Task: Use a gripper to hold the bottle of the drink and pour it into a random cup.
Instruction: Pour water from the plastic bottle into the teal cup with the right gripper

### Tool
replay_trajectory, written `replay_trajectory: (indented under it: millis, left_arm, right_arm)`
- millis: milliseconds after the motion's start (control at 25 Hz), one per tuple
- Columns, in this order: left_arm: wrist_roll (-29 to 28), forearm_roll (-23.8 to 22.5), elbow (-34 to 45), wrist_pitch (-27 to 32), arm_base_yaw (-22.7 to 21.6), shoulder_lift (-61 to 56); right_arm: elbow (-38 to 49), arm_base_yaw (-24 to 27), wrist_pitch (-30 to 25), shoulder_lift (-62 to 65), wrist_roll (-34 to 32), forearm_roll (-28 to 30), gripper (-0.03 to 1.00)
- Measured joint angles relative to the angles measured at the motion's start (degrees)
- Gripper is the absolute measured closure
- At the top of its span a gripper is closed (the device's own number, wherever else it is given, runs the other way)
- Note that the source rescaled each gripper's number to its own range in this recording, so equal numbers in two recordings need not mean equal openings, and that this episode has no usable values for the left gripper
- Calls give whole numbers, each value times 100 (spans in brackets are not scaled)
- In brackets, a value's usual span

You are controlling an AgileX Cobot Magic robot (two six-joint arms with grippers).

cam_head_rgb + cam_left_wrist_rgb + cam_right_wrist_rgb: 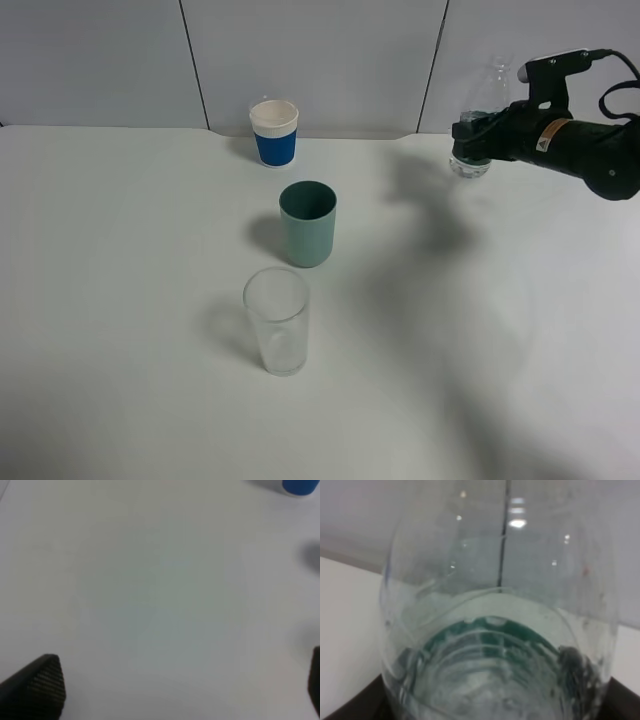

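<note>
1. The left pincer [180, 685] hangs over the table [150, 580], jaws spread wide.
2. The cup [308, 224] stands mid-table, between a paper cup [274, 131] behind and a clear glass [277, 320] in front.
3. The right arm [590, 150] reaches in level from the right. The right pincer [476, 135] clamps the bottle of the drink [486, 92] upright, off the table, well apart from the cup.

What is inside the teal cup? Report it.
Only the darker inner wall of the teal cup shows, with nothing seen in it. The near wall covers its bottom, so any drink there cannot be seen.
</note>
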State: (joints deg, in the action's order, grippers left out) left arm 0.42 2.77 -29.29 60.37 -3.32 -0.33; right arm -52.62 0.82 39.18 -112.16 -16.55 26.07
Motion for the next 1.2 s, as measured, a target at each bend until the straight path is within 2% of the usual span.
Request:
replay_trajectory:
  millis: [400,600,920,1200]
  left_arm:
    - [0,0,0,0,0,0]
    - [0,0,0,0,0,0]
    - [0,0,0,0,0,0]
    - [0,3,0,0,0,0]
  right_arm:
    - [2,-605,-1009,679,0,-19,97]
    - [7,-1063,-1382,895,35,-69,97]
    - [7,-1754,-2015,1057,871,-119,97]
    - [-91,-2134,-2190,1229,958,-23,97]
